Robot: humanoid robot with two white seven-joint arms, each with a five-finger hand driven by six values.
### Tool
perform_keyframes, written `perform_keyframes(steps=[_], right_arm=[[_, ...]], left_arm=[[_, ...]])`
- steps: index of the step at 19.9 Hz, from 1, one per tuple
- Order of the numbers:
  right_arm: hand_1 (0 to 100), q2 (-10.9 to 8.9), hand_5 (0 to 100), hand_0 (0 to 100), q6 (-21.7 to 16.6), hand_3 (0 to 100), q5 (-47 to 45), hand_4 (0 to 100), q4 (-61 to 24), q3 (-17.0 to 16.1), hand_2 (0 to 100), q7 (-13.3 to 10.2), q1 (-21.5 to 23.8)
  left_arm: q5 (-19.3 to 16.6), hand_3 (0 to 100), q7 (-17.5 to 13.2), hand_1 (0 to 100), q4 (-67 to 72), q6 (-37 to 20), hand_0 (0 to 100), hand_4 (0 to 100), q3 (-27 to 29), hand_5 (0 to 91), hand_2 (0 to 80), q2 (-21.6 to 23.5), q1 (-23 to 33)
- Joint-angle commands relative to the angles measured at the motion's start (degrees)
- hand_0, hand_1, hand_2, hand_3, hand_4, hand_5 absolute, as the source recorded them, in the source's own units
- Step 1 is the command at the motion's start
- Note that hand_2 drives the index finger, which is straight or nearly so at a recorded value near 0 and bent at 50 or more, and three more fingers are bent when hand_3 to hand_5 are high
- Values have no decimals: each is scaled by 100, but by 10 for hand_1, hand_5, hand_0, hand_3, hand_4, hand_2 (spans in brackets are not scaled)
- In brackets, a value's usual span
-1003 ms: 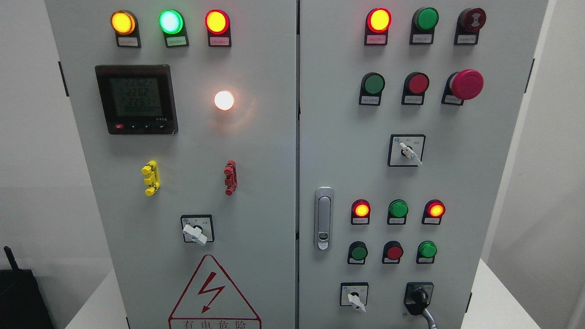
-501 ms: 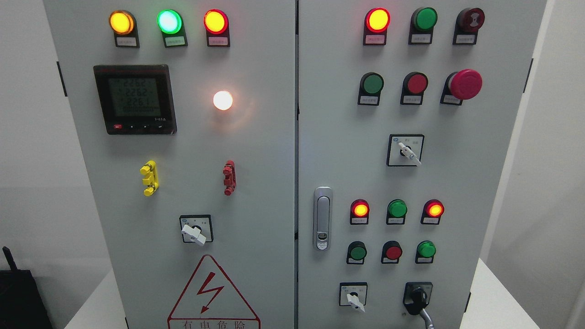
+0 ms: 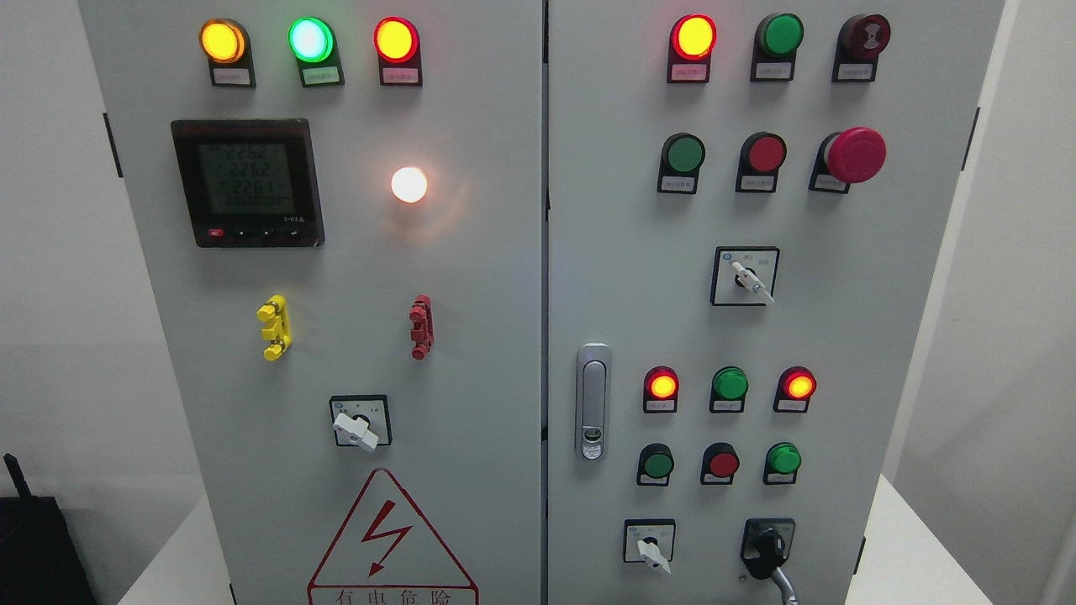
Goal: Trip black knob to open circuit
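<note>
black knob [image 3: 767, 546] sits at the lower right of the cabinet's right door [image 3: 841, 336], beside a white selector switch [image 3: 649, 548]. no hand shows, so finger state cannot be told; reach squarely, grip its body, then twist.

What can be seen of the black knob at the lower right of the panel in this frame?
The black knob sits low on the right-hand door of the grey cabinet, right of a white-handled selector switch and below a green push button. It looks like glossy black plastic, mounted on a dark square bezel. A grey metallic lever or cable runs from its lower right toward the picture's bottom edge. No robot hand is in view, and nothing else touches it.
</note>
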Motion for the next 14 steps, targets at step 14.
perform_keyframes(steps=[14], right_arm=[[943,-6,912,883,-143,1000,21,1000,-315,307,0,37,-110]], left_arm=[[14,0,2,389,6,7,120,0,5,0,0,-5,-2]])
